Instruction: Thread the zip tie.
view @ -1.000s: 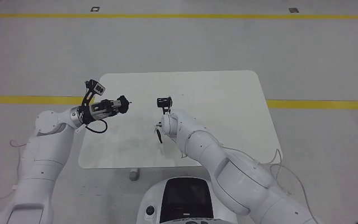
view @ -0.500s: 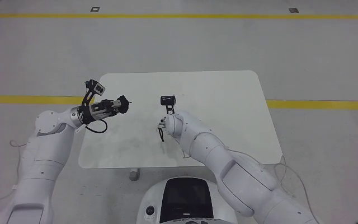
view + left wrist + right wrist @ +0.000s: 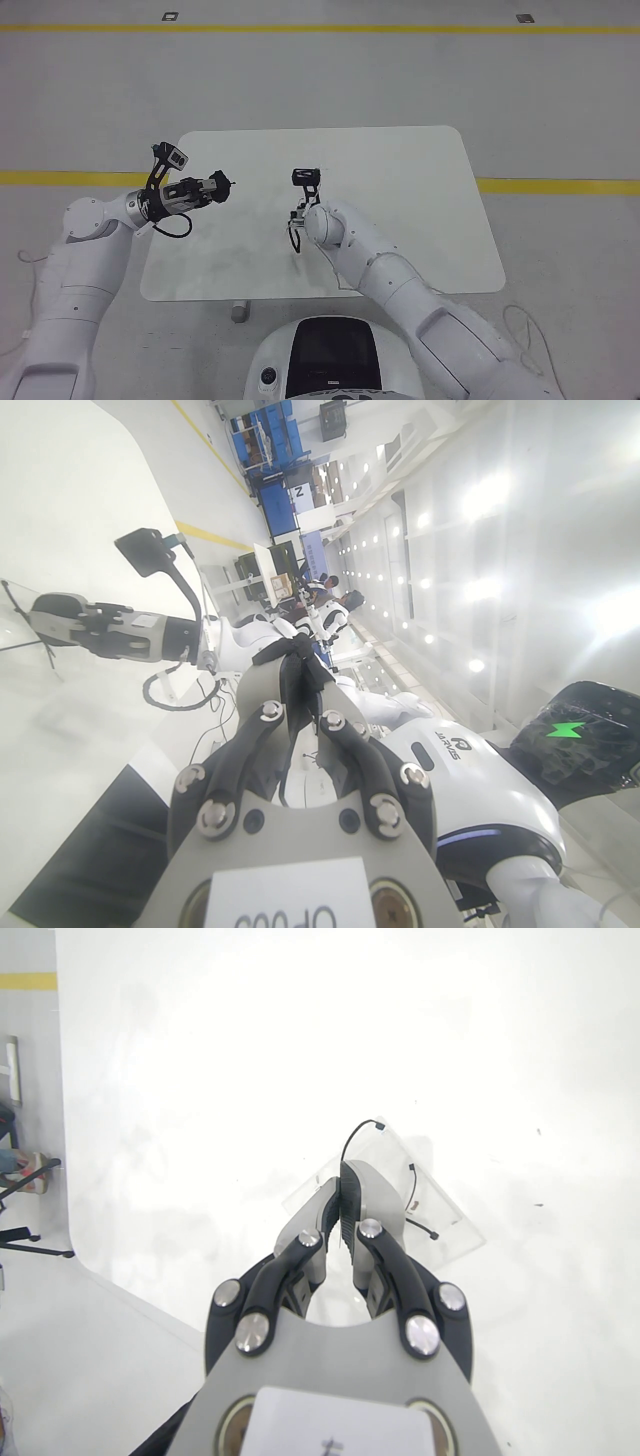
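Zip tie (image 3: pixel 350 1135) in right fingers (image 3: pixel 375 1190) above white table (image 3: pixel 200 1053), yellow-striped floor (image 3: pixel 30 1078).

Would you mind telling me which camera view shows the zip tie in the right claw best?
The right wrist view: the zip tie sits pinched in the shut right claw, its strap curving out to the head. The left wrist view shows it as a thin dark line far off; the top view, barely a speck.

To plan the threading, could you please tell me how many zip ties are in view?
3. One zip tie is pinched in the right claw; a second and third lie on the clear tray. The claw hides part of the tray, so more may be hidden.
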